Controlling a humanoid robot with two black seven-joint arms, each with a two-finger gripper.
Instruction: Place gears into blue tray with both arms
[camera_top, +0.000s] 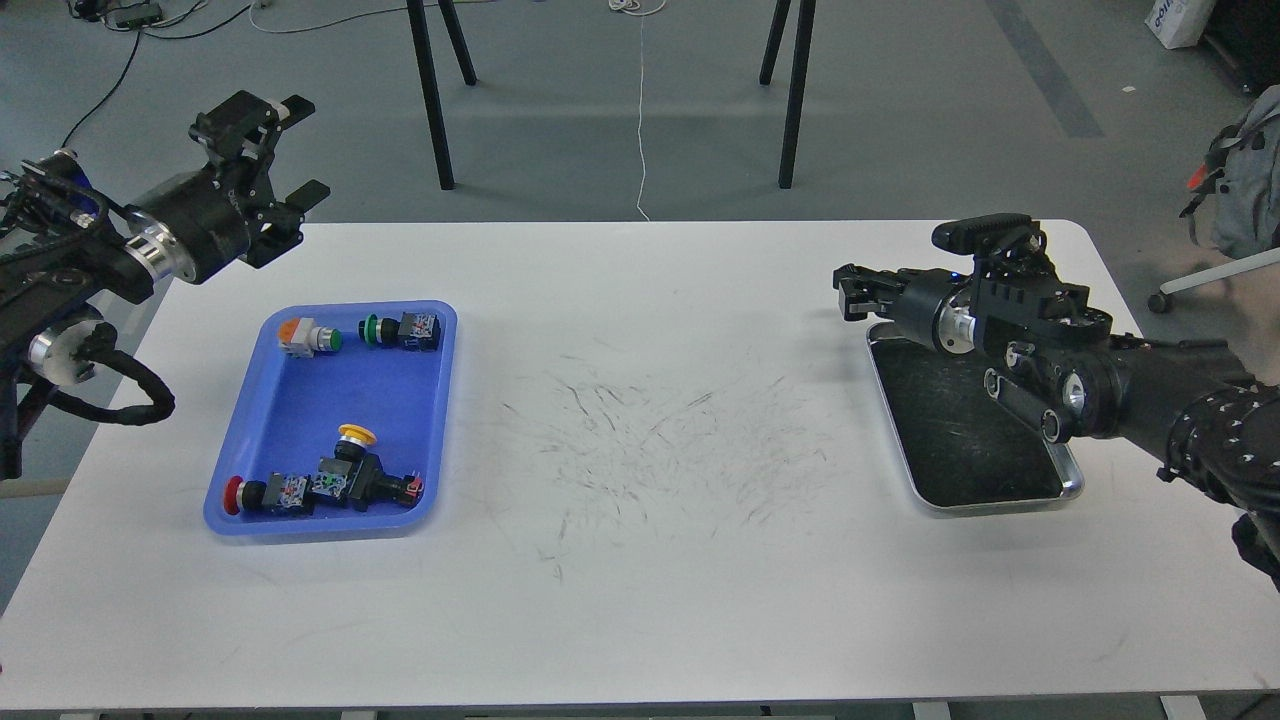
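Observation:
The blue tray lies on the left half of the white table and holds several push-button switches with coloured caps. I cannot make out any gears in this view. My left gripper hangs open above the table's far left corner, behind the blue tray, with nothing between its fingers. My right gripper points left over the far left corner of the silver tray. Its fingers are small and dark, so I cannot tell whether they hold anything.
The silver tray's dark bottom shows only scratches. Scuff marks cover the table's middle. Black chair or stand legs stand on the floor behind the table. A backpack on a chair sits at the far right.

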